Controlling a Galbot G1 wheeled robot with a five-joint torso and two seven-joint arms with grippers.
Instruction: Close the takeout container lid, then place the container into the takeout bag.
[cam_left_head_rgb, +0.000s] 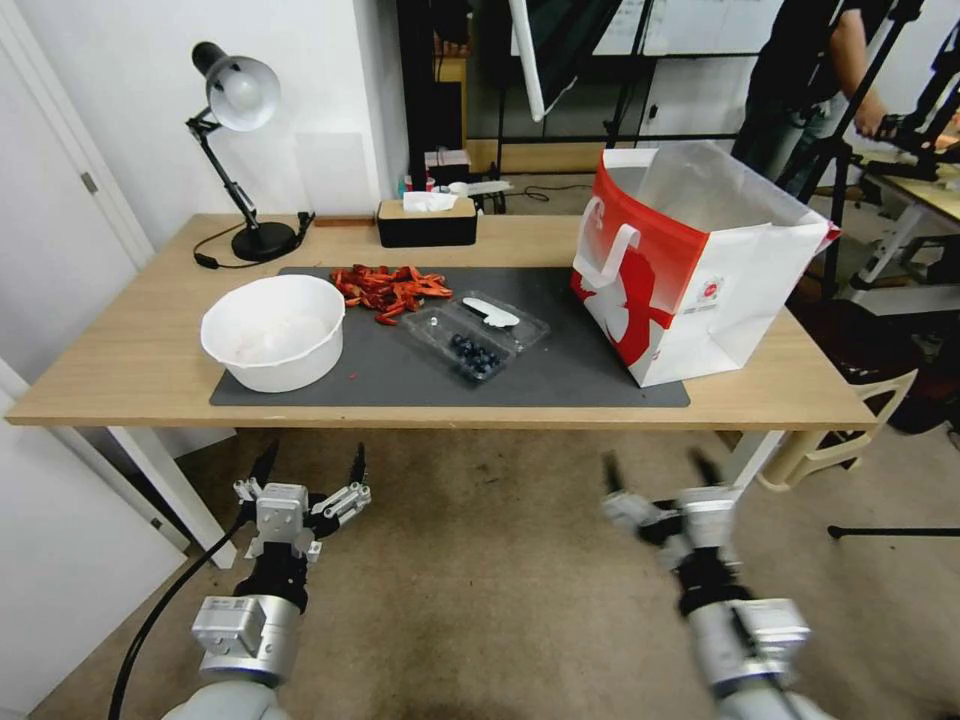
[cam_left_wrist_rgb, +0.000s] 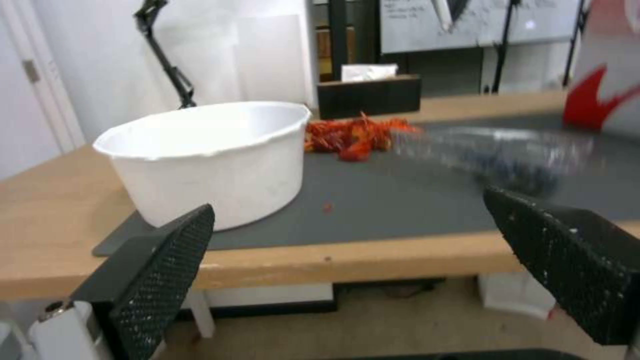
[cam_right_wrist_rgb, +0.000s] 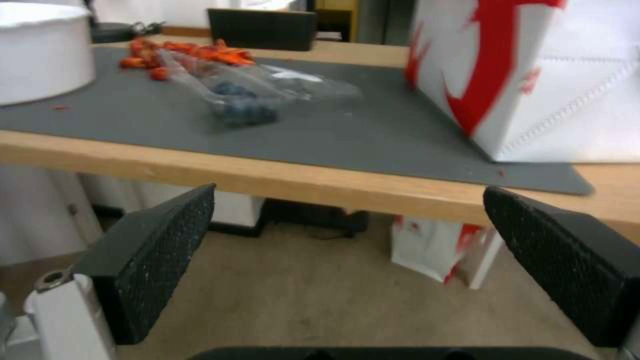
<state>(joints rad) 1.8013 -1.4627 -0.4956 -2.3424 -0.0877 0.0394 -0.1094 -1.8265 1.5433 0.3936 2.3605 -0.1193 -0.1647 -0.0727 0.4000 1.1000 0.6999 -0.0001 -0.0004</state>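
The left pincer (cam_left_head_rgb: 310, 468) and the right pincer (cam_left_head_rgb: 658, 468) sit nearest the head camera, a little above table height and short of the tabletop's (cam_left_head_rgb: 130, 360) front edge, apart from everything on it. Both are released: each wrist view shows two textured black fingers (cam_left_wrist_rgb: 167, 270) spread wide with nothing between them, and the right pair (cam_right_wrist_rgb: 160, 260) is spread the same way.

On the tabletop a dark grey mat (cam_left_head_rgb: 560, 375) carries the things. The takeout container (cam_left_head_rgb: 475, 355) lies near the mat's middle, its clear halves folded out flat and side by side. Dark blueberries sit in the half nearer the robot, and the lid (cam_left_head_rgb: 495, 318), with its white oblong label, lies open on the far side.

To the robot's right of the container stands the takeout bag (cam_left_head_rgb: 700, 265), upright, mouth open, red and white, well apart from the container. To the left stands a big white bowl (cam_left_head_rgb: 273, 330), with a heap of red chilli pieces (cam_left_head_rgb: 388, 288) just behind the container. A black tissue box (cam_left_head_rgb: 427, 222) and a desk lamp (cam_left_head_rgb: 240, 150) stand at the far edge.
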